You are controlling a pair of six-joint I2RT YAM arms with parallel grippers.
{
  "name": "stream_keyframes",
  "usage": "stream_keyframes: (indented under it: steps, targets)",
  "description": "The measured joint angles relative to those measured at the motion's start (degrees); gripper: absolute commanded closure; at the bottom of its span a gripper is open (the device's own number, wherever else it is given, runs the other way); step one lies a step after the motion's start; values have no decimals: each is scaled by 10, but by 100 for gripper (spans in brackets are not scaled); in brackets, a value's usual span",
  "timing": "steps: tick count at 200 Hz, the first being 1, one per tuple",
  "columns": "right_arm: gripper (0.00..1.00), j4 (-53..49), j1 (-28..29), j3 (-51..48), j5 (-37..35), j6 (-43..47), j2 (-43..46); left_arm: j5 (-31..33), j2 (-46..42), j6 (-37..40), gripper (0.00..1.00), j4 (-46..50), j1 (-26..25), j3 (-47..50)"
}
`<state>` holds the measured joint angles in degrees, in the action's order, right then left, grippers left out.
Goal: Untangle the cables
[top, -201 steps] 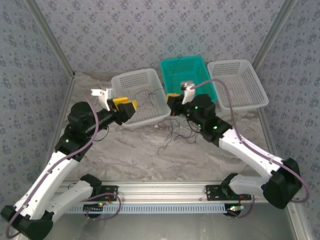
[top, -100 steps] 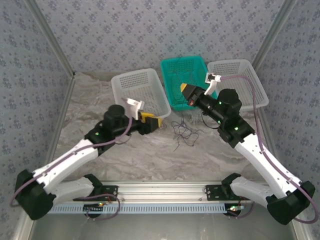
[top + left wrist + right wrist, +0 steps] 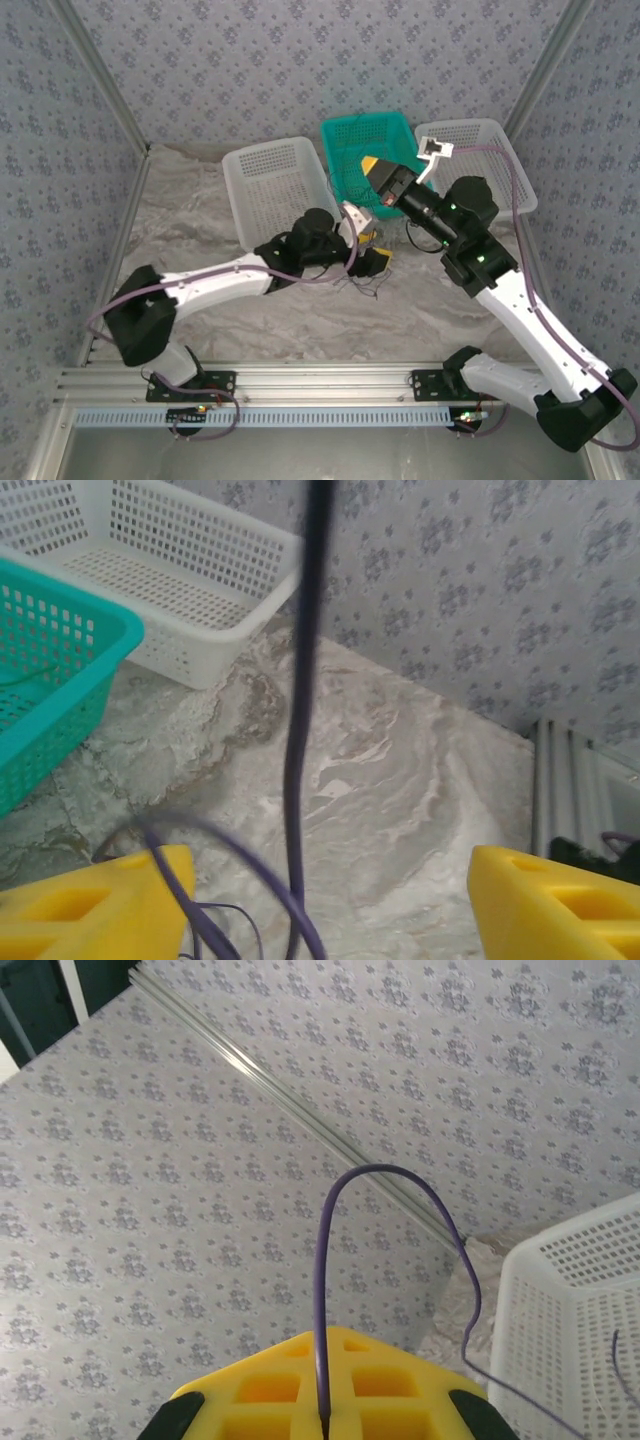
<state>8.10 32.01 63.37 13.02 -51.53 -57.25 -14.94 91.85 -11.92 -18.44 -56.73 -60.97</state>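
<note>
**Setting.** A marbled grey-white surface [image 3: 250, 320], enclosed by flower-patterned walls [image 3: 300, 60], carries three perforated baskets in a row. A teal basket [image 3: 338, 170] stands in the middle, with a left white basket [image 3: 262, 190] and a right white basket [image 3: 490, 170] either side of it.

**Top view.** The cables [image 3: 365, 282] are hair-thin dark wires. They lie in a loose tangle on the surface just in front of the teal basket. The left hand [image 3: 375, 252] sits low over this tangle. The right hand [image 3: 370, 163] hangs above the teal basket. From here the strand colours cannot be told apart.

**Left wrist view.** The yellow fingers [image 3: 95, 905] stand wide apart and grip nothing. A purple strand [image 3: 298, 730] runs steeply down between them, touching neither. It meets blurred loops near the lower edge, with the teal basket to its left.

**Right wrist view.** The right hand's fingers [image 3: 250, 1390] are pressed together on a purple strand. It rises from the seam between them, arches over and falls away to the lower right.
</note>
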Motion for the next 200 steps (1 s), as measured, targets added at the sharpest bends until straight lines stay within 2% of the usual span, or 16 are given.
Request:
stream_keyframes:
  steps: [28,45,59,101,134,180,195,200]
  targets:
    - [100,-3,-9,8,-10,-4,24,41,40,5,74,-25,-11,1]
    - [100,-16,-34,16,-23,-13,43,66,40,-2,92,-48,-13,17]
    - [100,-33,-69,22,-34,-21,61,82,39,-9,98,-69,-13,39]
    - [100,-117,-224,26,-37,-72,87,99,0,-39,93,-148,-13,119]
    - [100,-111,-335,80,-16,-133,70,120,-7,-63,72,-134,-10,180]
    - [100,-75,-396,144,4,-182,49,131,-7,-69,67,-114,-3,206]
    - [100,-75,-403,167,10,-191,33,130,-8,-70,61,-114,-3,206]
    - [100,-75,-403,176,14,-193,26,128,-10,-69,56,-114,-2,206]
